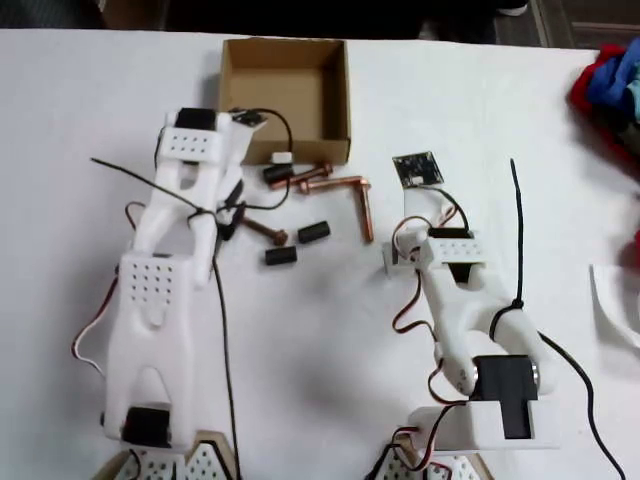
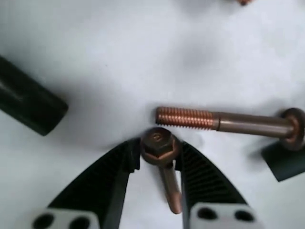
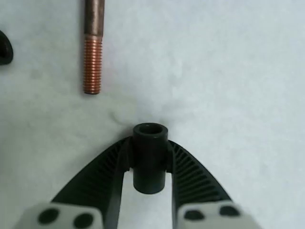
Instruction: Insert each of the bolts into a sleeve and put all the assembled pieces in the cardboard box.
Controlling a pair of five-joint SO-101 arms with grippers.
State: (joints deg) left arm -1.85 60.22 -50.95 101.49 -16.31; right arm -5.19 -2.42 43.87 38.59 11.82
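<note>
you're barely started: your left gripper [image 2: 157, 149] grips a bolt [image 2: 169, 187], your right gripper [image 3: 150, 143] grips a sleeve [image 3: 150, 164], still unjoined, nothing assembled sits in the far box [image 1: 232, 95], and spare bolts [image 1: 340, 184] and spare sleeves [image 1: 313, 232] lie just near of it.

Copper bolts [image 1: 335, 183], black sleeves [image 1: 313, 232] lie beside cardboard box [image 1: 300, 151]

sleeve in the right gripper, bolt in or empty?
Empty. The sleeve in the right gripper shows an open bore at its end, nothing inside.
</note>
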